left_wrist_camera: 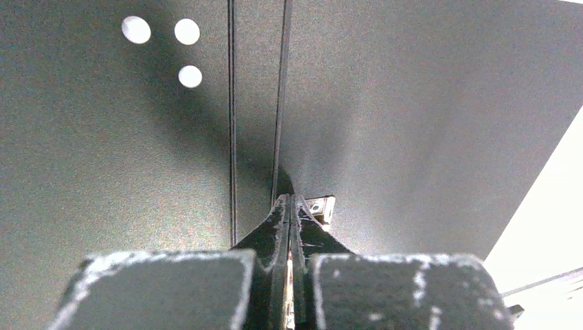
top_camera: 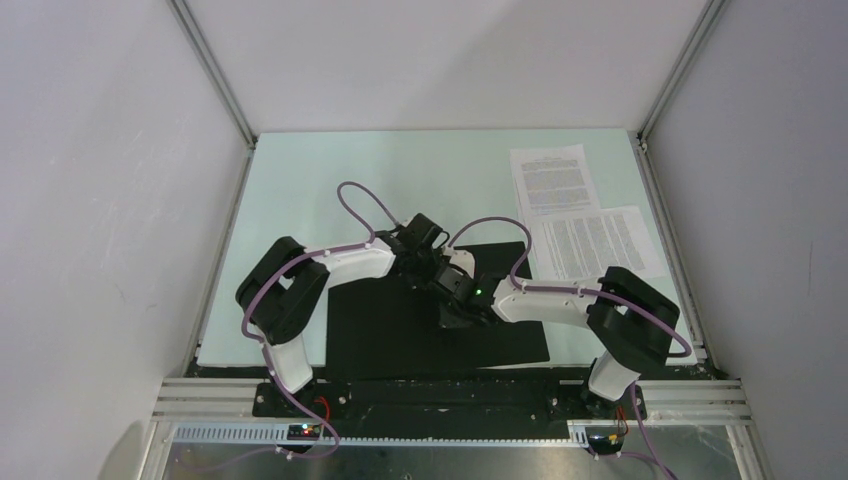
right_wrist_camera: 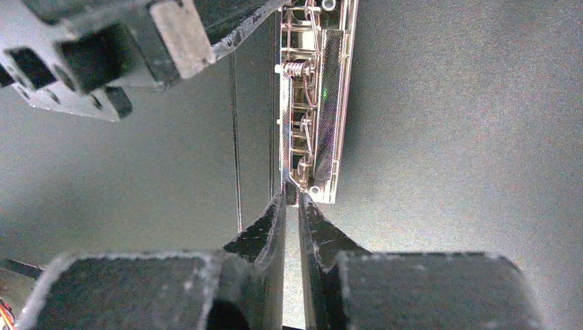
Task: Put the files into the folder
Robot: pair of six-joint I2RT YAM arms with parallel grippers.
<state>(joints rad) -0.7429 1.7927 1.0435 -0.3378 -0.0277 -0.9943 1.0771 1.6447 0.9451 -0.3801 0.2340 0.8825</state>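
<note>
**Two arms meet over open folder; files lie apart**

At the left, the left gripper [left_wrist_camera: 289, 206] points down at the black inside of the folder [top_camera: 380, 330]. Its fingers are drawn together until the tips almost touch, and they sit just beside the spine crease. Whether anything is pinched between them cannot be told. In its wrist view three white dots [left_wrist_camera: 187, 31] show at 11 o'clock on the left cover.

At centre, the folder lies open and flat with its black side up, at 6 o'clock on the pale table [top_camera: 400, 170], close to the arm bases. Both arms reach in from either side and meet above its middle.

Along the spine runs the metal clip [right_wrist_camera: 316, 103]. The right gripper [right_wrist_camera: 292, 203] is narrowed to a slit, with one fingertip on either side of the clip's near end. The left gripper's body shows at 10 o'clock in the right wrist view, beside the far part of the clip.

To the right, the files [top_camera: 548, 180] rest at 2 o'clock on the table, outside the folder. They are two printed sheets, the farther one upright and the nearer one [top_camera: 598, 243] lying sideways just below it. The nearer sheet's left edge lies just beside the folder's far right corner.
</note>
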